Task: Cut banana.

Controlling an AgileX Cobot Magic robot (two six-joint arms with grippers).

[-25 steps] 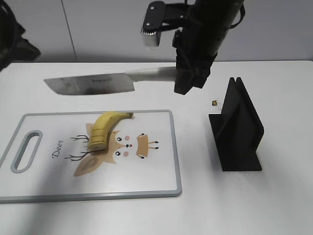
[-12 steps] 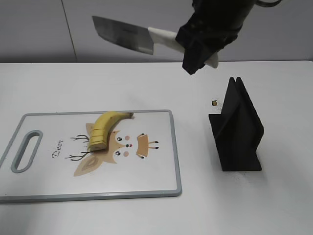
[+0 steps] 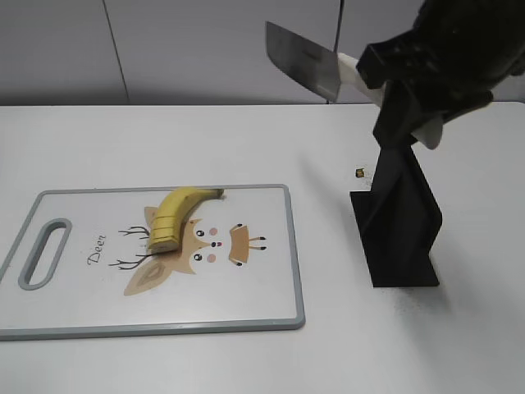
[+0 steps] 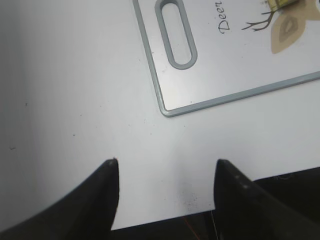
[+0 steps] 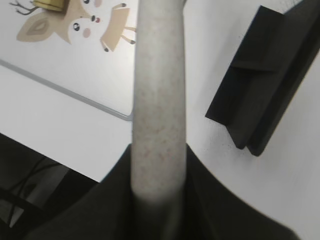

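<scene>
On the white tabletop [image 3: 205, 139] lies a big cutting board [image 3: 246, 304] with a grey rim and a deer print, and to its right stands a black knife holder [image 3: 398, 217]. High above this holder, the right tool [image 3: 406, 94] is closed tight on the pale handle of the knife [image 3: 305, 59]; the wide steel blade points to the left and hangs in the air, touching nothing. From the right wrist view the handle [image 5: 159, 100] runs straight out between the dark fingers [image 5: 120, 192], which press it on both sides.

The left tool [image 4: 165, 170] is wide apart and holds nothing, high above the bare tabletop near the handle corner of the board.

The banana [image 3: 176, 215] rests on the upper middle of the board, on the deer print, with the small stem tip to the right. It is well apart from the right tool, lower and to the left of the blade.
</scene>
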